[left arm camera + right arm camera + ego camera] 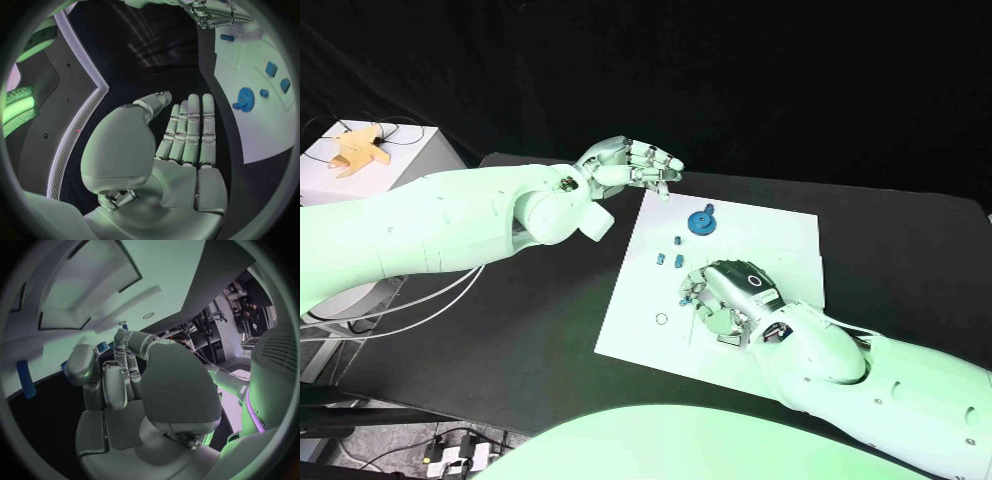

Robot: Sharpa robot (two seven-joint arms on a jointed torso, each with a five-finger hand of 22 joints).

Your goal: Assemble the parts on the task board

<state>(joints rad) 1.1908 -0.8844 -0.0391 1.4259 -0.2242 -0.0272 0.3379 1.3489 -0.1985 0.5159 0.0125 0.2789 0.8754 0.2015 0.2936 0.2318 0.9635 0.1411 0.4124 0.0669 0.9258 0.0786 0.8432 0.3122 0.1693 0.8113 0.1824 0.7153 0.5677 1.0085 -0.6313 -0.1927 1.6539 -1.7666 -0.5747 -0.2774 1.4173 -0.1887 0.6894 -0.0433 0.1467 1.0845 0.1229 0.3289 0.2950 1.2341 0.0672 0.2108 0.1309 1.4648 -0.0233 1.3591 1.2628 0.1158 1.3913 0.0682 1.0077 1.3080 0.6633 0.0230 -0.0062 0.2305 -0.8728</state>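
A black table (877, 240) backed by black cloth fills most of the head view, with the white task board (776, 235) lying at the centre of the frame. Toward the board's upper part sits a round blue part with a small knob (700, 220), and just below and left of it, a few small blue parts (669, 259) are scattered on the plate. The left hand (632, 165) hovers above the table at the board's upper left corner, holding nothing; in the left wrist view its fingers (189, 132) lie straight and side by side, palm flat, with the round blue part (245, 98) off to the right on the board (262, 130). The right hand (730, 290) hovers over the middle of the board, fingers curled downward above the plate; whether it grips a part cannot be told, since its wrist view shows the fingers (115, 377) bent in with their tips hidden. At the upper left of the head view stands a white box (380, 165) with a yellowish object (361, 150) on top.
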